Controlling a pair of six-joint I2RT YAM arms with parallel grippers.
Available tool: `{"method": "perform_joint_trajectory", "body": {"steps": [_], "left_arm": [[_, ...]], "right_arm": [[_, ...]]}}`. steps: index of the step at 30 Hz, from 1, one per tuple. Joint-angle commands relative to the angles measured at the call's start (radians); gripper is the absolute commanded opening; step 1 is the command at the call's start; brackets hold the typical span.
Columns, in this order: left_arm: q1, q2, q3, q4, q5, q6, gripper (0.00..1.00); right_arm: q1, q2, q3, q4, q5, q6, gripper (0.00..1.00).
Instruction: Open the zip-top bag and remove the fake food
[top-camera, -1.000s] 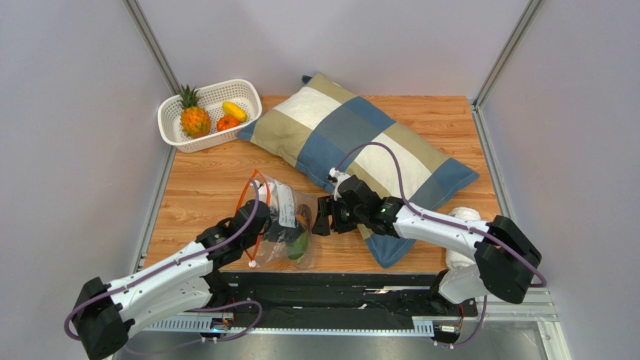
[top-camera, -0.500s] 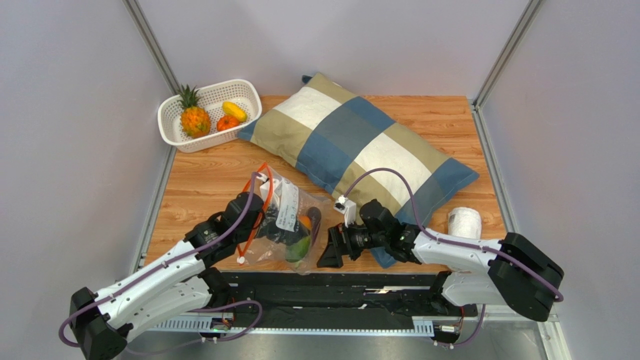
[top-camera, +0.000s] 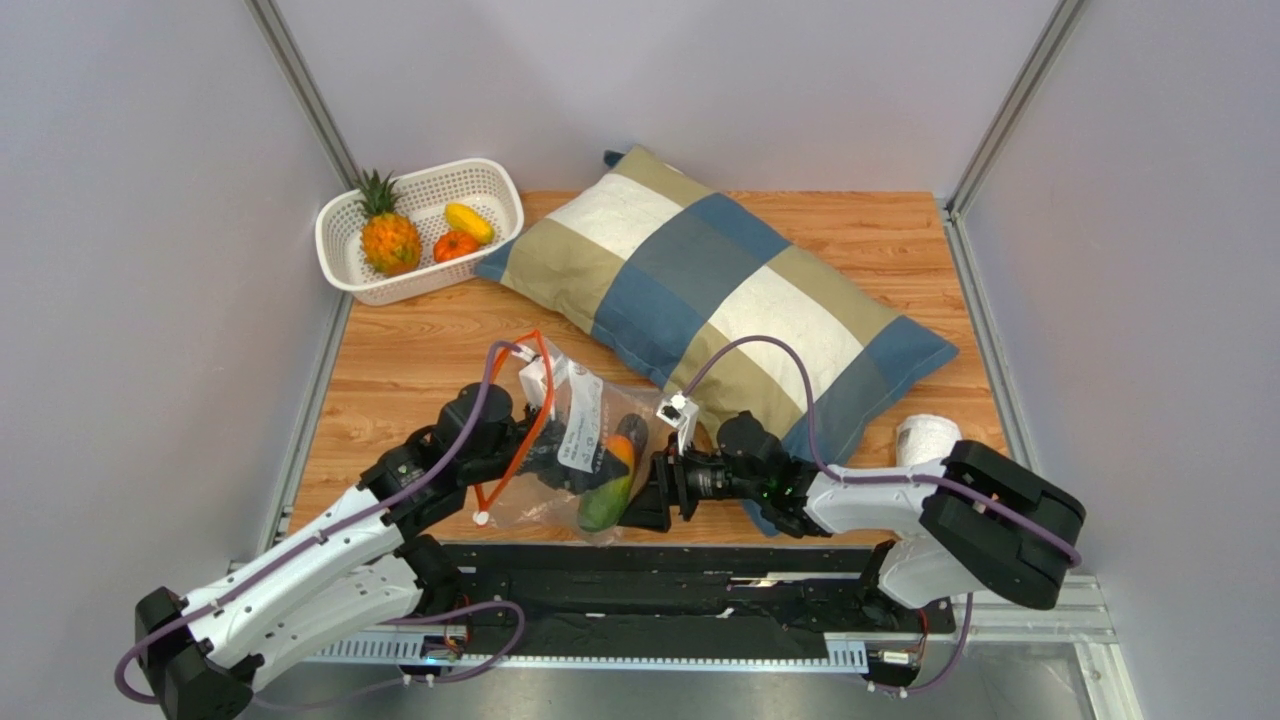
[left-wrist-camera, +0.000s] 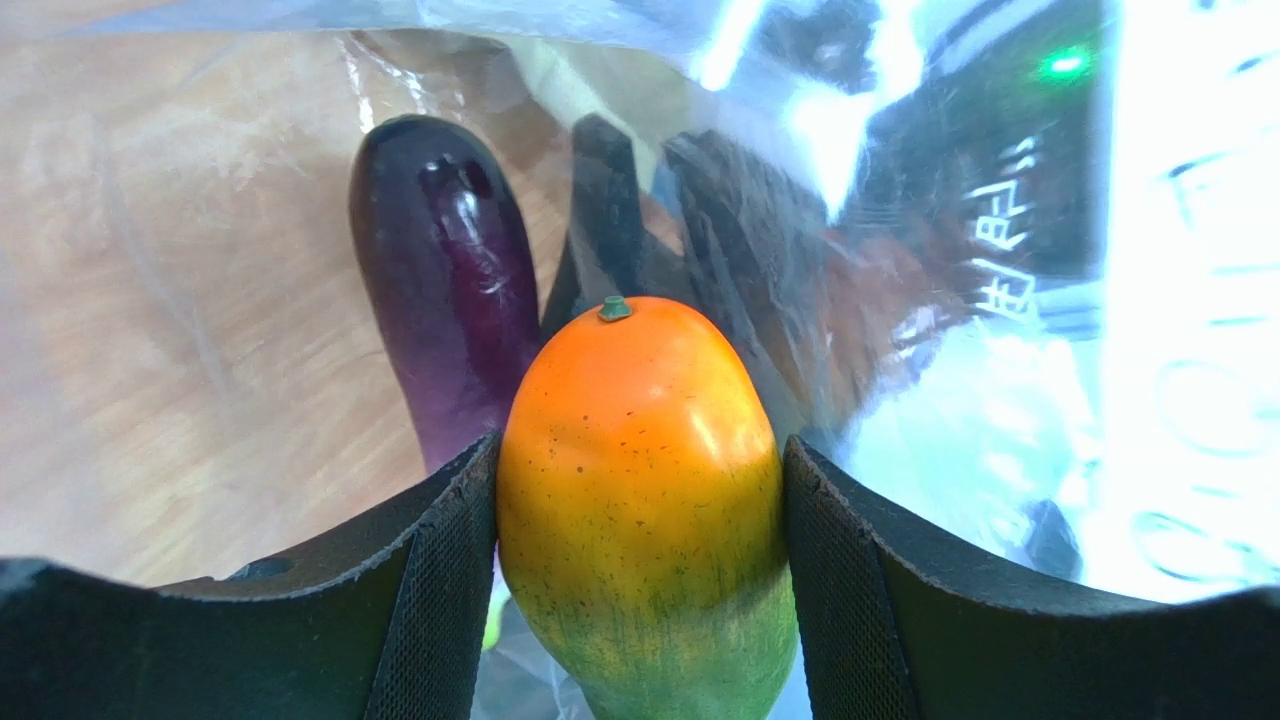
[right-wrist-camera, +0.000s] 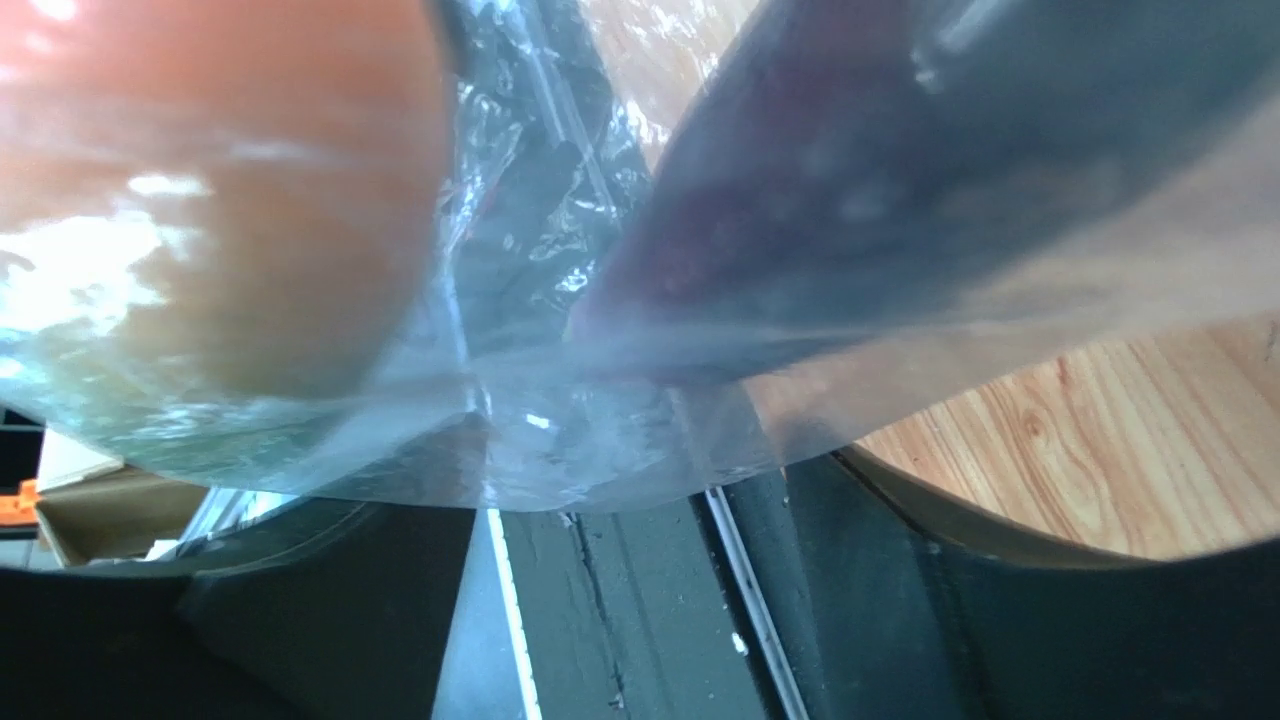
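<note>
The zip-top bag (top-camera: 579, 408) is held up above the worktop (top-camera: 421, 360) near its front edge, between the two arms; the left hand (left-wrist-camera: 639, 503) reaches in through the bag's mouth and pinches the green-orange mango (left-wrist-camera: 646, 435) between both pads; the purple eggplant (left-wrist-camera: 446, 285) lies just beside it. The right hand (right-wrist-camera: 616, 593) sits at the bag's closed end, fingers spread either side of the crinkled plastic edge.
</note>
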Motion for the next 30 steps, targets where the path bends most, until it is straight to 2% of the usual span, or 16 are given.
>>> {"method": "perform_joint_trajectory", "body": {"steps": [1, 2, 4, 5, 9, 12, 13, 16, 21, 23, 27, 30], "left_arm": [[0.006, -0.025, 0.056, 0.007, 0.024, -0.001, 0.00], [0.007, -0.024, 0.060, -0.004, 0.022, 0.004, 0.00], [0.009, -0.019, 0.065, -0.027, 0.014, 0.021, 0.00], [0.009, -0.016, 0.068, -0.044, 0.001, 0.024, 0.00], [0.009, -0.015, 0.088, -0.182, -0.103, 0.048, 0.00], [0.009, -0.027, 0.126, -0.323, -0.254, 0.048, 0.00], [0.007, -0.032, 0.136, -0.360, -0.336, 0.026, 0.00], [0.009, -0.077, 0.159, -0.473, -0.451, -0.031, 0.00], [0.009, -0.197, 0.171, -0.619, -0.556, -0.129, 0.00], [0.009, -0.252, 0.179, -0.659, -0.570, -0.159, 0.00], [0.009, -0.332, 0.186, -0.629, -0.538, -0.144, 0.00], [0.009, -0.337, 0.165, -0.540, -0.487, -0.145, 0.00]], "right_arm": [[0.006, 0.053, -0.027, 0.271, 0.020, 0.050, 0.53], [0.006, 0.061, -0.028, 0.292, 0.017, 0.063, 0.32], [0.006, 0.072, -0.028, 0.306, 0.023, 0.066, 0.13], [0.006, 0.075, -0.022, 0.299, 0.024, 0.063, 0.00], [0.003, 0.069, -0.018, 0.215, 0.096, 0.063, 0.00], [-0.003, 0.064, -0.021, 0.152, 0.142, 0.066, 0.00], [-0.008, 0.064, -0.024, 0.139, 0.156, 0.066, 0.00], [-0.028, 0.076, -0.045, 0.116, 0.202, 0.090, 0.00], [-0.055, 0.116, -0.036, 0.067, 0.238, 0.109, 0.00], [-0.058, 0.135, -0.031, 0.046, 0.248, 0.107, 0.00], [-0.081, 0.162, -0.042, 0.055, 0.250, 0.138, 0.00], [-0.077, 0.178, -0.010, 0.072, 0.120, 0.101, 0.01]]}}
